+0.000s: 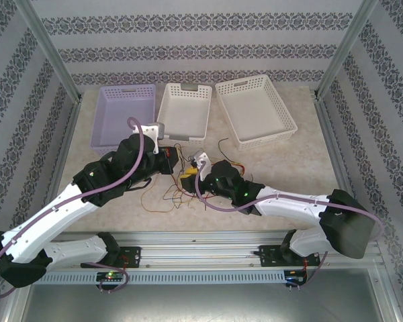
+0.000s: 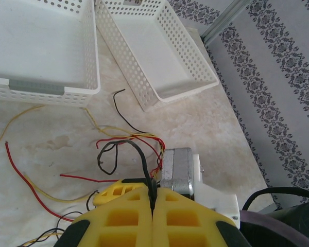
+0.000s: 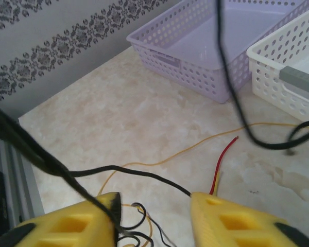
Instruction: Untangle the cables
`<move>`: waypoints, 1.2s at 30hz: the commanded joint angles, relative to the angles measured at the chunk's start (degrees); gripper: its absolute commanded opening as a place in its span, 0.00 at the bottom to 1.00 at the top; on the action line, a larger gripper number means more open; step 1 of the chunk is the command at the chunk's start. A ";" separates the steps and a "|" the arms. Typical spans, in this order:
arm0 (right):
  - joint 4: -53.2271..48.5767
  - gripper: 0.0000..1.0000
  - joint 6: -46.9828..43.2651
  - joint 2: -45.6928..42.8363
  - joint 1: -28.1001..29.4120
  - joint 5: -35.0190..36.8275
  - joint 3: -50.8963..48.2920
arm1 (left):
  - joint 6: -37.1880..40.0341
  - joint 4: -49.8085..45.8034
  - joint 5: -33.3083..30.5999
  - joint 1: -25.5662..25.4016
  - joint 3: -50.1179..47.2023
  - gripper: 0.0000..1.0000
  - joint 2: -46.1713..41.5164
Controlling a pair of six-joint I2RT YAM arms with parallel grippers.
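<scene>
A purple plastic basket with little holes (image 1: 97, 121) sits on the pale stone-look surface (image 1: 282, 168), at about 11 o'clock from where the two arms meet. Beside it is a white plastic basket (image 1: 183, 134) at 12 o'clock. A wider white plastic basket (image 1: 265, 137) is at 1 o'clock.

The thin loose cables (image 2: 136, 136) in red, yellow and black lie mixed up on the surface. They are just in front of the baskets and right under both arms.

The left claw (image 2: 153, 191) has its yellow fingers pressed together. They pinch one black cable (image 2: 146, 165). This cable climbs away from the tips toward 11 o'clock, then loops down to the pile.

The right claw (image 3: 154, 206) is just beside the left one. Its yellow fingers are apart. A black strand lies sideways across the gap, from 10 o'clock to 4 o'clock. It touches the left finger and reaches the right one. It is not pinched yet. I cannot tell if it is the same black cable.

Both claws are well above the pile. The right claw looks best placed to grab next, because the strand lies across its gap.
</scene>
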 commanded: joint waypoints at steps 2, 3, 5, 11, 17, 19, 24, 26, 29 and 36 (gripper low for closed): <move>3.27 0.20 0.23 -0.65 0.52 1.37 0.78 | -0.61 2.62 0.07 0.50 -0.88 0.00 -1.35; 3.26 0.16 0.30 -0.90 0.52 1.38 0.68 | -0.54 2.72 0.15 0.50 -1.01 0.00 -1.40; 2.87 0.09 0.28 -2.01 0.45 1.37 0.44 | -0.43 2.44 0.00 0.50 -1.16 0.00 -1.39; 0.93 0.00 0.57 -8.43 0.19 2.09 -1.59 | 0.77 0.14 -1.23 0.50 -1.85 0.31 -2.29; -3.19 0.00 2.87 -14.93 -1.68 0.23 -1.81 | 1.20 -1.54 -1.89 0.50 -5.14 0.69 -4.14; -4.54 0.00 3.63 -16.34 -2.52 -0.29 -1.45 | 0.79 -1.10 -1.08 0.50 -7.02 0.75 -4.85; -6.60 0.00 5.74 -18.67 -4.47 -1.84 -0.05 | -0.49 1.99 2.47 0.50 -12.79 0.81 -7.12; -7.22 0.00 6.44 -19.22 -4.97 -2.14 0.73 | -1.14 4.68 5.14 0.50 -15.32 0.82 -8.31; -8.11 0.00 7.94 -19.39 -5.61 -2.49 2.00 | -2.58 9.58 9.03 0.50 -19.39 0.83 -10.04; -9.56 0.00 8.28 -18.48 -5.63 -2.06 3.58 | -6.88 22.29 17.63 0.26 -27.11 0.84 -10.53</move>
